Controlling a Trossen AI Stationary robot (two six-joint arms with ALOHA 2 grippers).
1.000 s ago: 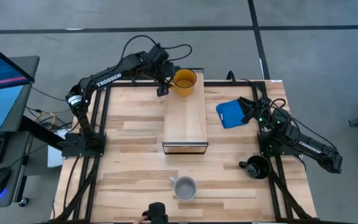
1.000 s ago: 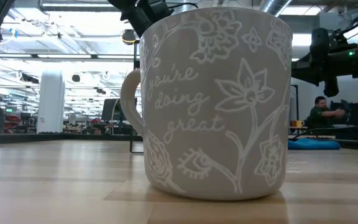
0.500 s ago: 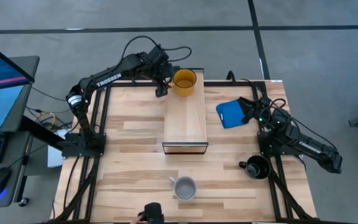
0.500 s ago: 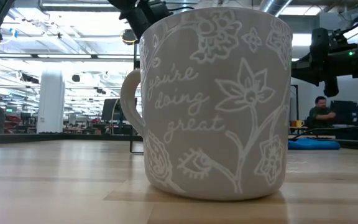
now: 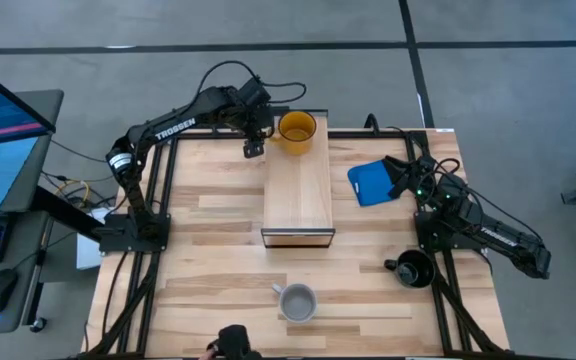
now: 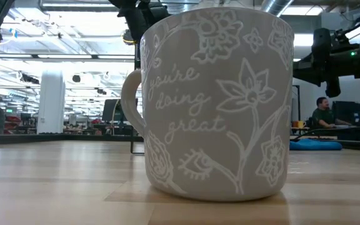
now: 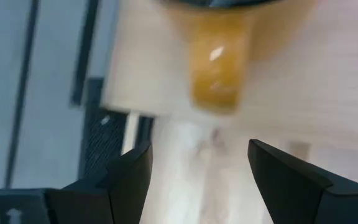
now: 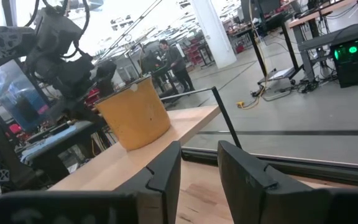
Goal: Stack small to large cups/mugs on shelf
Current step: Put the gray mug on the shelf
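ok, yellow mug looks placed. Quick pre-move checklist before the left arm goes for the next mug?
1. Yellow mug upright on the far end of the shelf: ok.
2. Left gripper clear of the yellow mug, fingers open, nothing held: ok.
3. Rest of the shelf top bare for the next mug: ok.
4. Grey mug upright on the table near the front edge, unobstructed: ok.
5. Black mug by the right arm's base, upright: ok.
6. Right gripper parked by the blue object, away from the shelf; fingers part open: ok.
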